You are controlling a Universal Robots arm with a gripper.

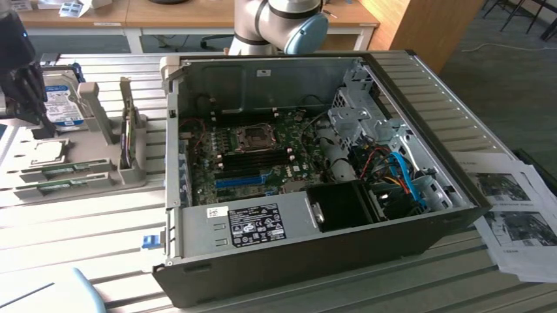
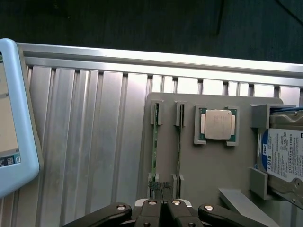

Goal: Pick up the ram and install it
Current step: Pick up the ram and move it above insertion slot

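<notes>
Gripper: fingers pressed together, nothing held between them. It points down over one end of the grey holder tray, with the tips over the gap between two sticks standing on edge in parallel slots. The ram, with its green edge uppermost, lies just beside the tips; whether they touch it cannot be told. The second stick stands just on the other side, seated the same way. Further along the tray, a square silvery processor sits in its own recess, and a hard drive stands in a bracket at the tray's far side. The tray rests on a ribbed aluminium table, with a pale-blue-framed screen at the table's edge. In the exterior view, the arm shows a grey joint with a light blue cap behind the open computer case. Its dark working end hangs above the tray at the exterior view's left. The motherboard lies exposed inside the case, well apart from the ram.
</notes>
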